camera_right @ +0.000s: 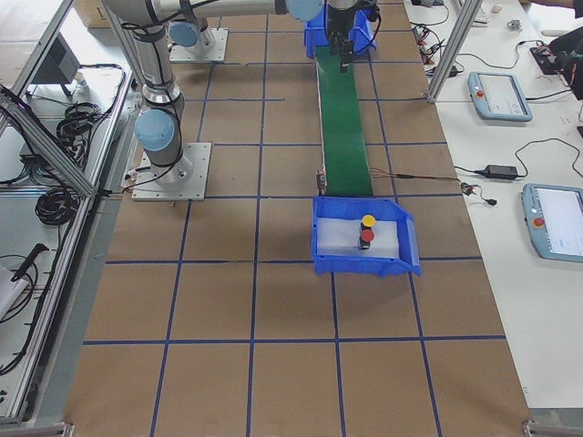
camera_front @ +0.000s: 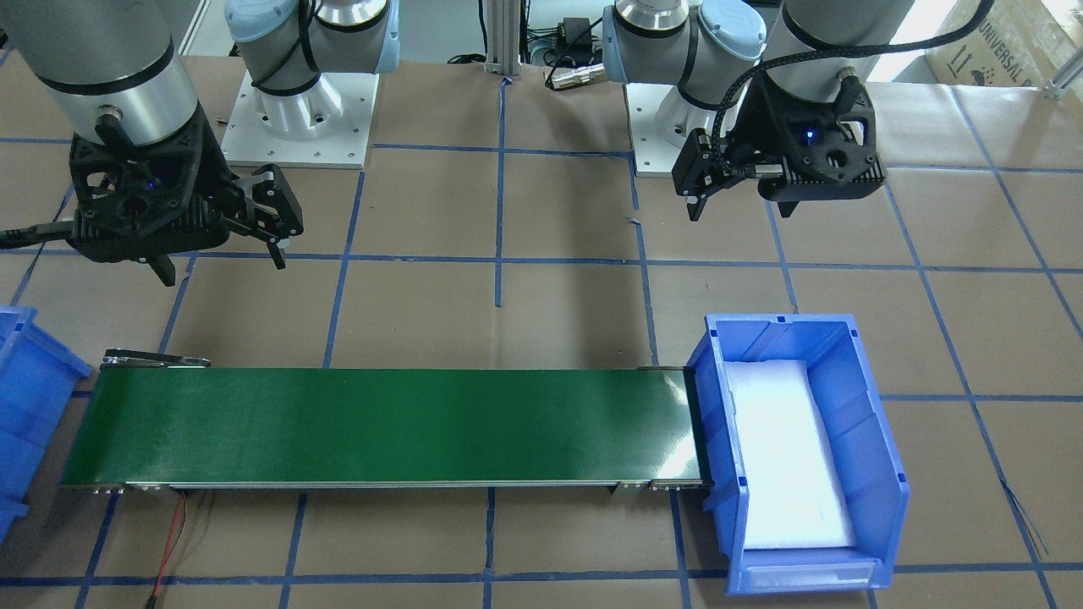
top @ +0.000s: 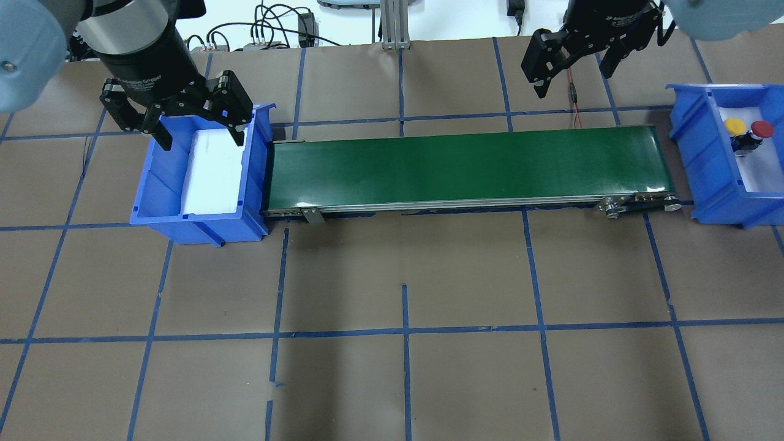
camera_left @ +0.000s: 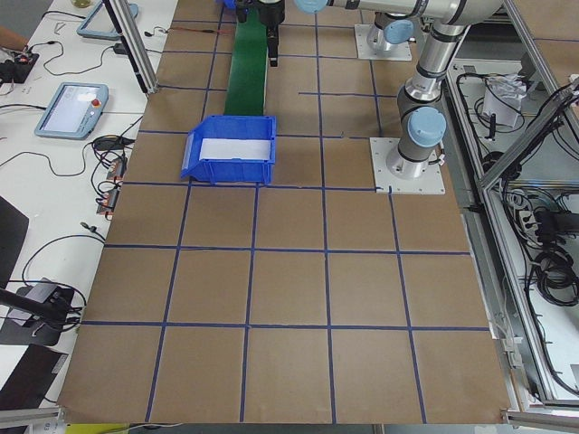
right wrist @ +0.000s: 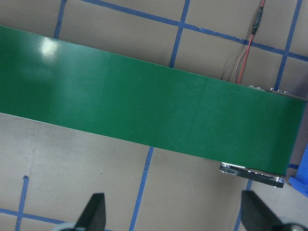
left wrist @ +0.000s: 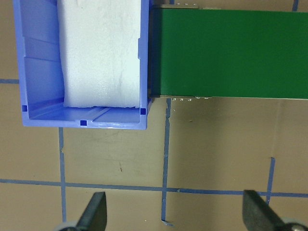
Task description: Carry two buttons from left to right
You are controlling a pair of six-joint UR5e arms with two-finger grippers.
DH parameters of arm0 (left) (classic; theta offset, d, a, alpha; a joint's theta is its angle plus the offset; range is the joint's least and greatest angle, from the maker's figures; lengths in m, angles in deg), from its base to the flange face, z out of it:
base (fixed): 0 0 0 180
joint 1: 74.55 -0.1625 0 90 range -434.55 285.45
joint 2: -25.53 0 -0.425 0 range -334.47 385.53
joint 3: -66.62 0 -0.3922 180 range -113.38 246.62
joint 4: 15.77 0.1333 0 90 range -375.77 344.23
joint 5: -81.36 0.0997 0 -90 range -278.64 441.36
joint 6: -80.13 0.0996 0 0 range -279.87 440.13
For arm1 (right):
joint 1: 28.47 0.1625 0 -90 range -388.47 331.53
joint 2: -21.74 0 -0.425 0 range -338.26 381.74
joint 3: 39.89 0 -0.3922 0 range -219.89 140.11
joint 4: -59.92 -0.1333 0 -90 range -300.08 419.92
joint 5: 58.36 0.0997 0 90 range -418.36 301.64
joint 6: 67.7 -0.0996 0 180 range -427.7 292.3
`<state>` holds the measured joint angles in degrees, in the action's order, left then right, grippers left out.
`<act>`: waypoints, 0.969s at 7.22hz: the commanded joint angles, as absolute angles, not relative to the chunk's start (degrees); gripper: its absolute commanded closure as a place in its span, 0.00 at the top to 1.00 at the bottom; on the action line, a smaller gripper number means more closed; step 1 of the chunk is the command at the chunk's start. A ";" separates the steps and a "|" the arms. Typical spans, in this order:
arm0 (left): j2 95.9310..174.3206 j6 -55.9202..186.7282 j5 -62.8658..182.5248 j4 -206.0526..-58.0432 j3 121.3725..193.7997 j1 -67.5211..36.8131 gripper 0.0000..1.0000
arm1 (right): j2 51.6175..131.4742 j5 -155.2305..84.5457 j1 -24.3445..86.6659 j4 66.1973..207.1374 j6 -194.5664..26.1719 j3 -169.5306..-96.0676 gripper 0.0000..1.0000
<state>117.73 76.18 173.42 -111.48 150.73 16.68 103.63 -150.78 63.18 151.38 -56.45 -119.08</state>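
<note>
Blue bin (left wrist: 33,67) with white foam pad (left wrist: 101,53) sits ahead of the jaws of the left gripper (left wrist: 174,216), off to one side. Green conveyor belt (right wrist: 144,110) lies ahead of the jaws of the right gripper (right wrist: 174,216), right up against that bin. Second blue bin (top: 704,177) at the belt's other end. Red wire (top: 576,107) beyond the belt. Brown table (top: 465,269), blue tape grid (top: 404,331).

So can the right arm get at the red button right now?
Probably yes: the red button sits uncovered in the open-topped blue bin, and the right end effector hangs open nearby; the yellow button beside it may crowd the grasp.
</note>
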 commanded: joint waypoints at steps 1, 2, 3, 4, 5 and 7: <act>117.73 76.18 173.38 -111.48 150.73 16.68 1.00 | 103.74 -150.56 63.46 151.50 -64.50 -119.26 1.00; 117.73 76.09 173.38 -111.48 150.73 16.68 1.00 | 103.65 -150.47 63.46 151.50 -64.44 -119.17 1.00; 117.73 76.18 173.38 -111.48 150.73 16.68 1.00 | 103.74 -150.39 63.46 151.50 -64.18 -119.52 1.00; 117.73 76.18 173.38 -111.48 150.73 16.68 1.00 | 103.65 -150.47 63.46 151.42 -64.01 -119.78 1.00; 117.73 76.18 173.38 -111.48 150.73 16.68 1.00 | 103.65 -150.56 63.46 151.41 -64.00 -119.70 1.00; 117.73 76.09 173.38 -111.48 150.73 16.68 1.00 | 103.48 -150.56 63.55 151.50 -64.00 -119.70 1.00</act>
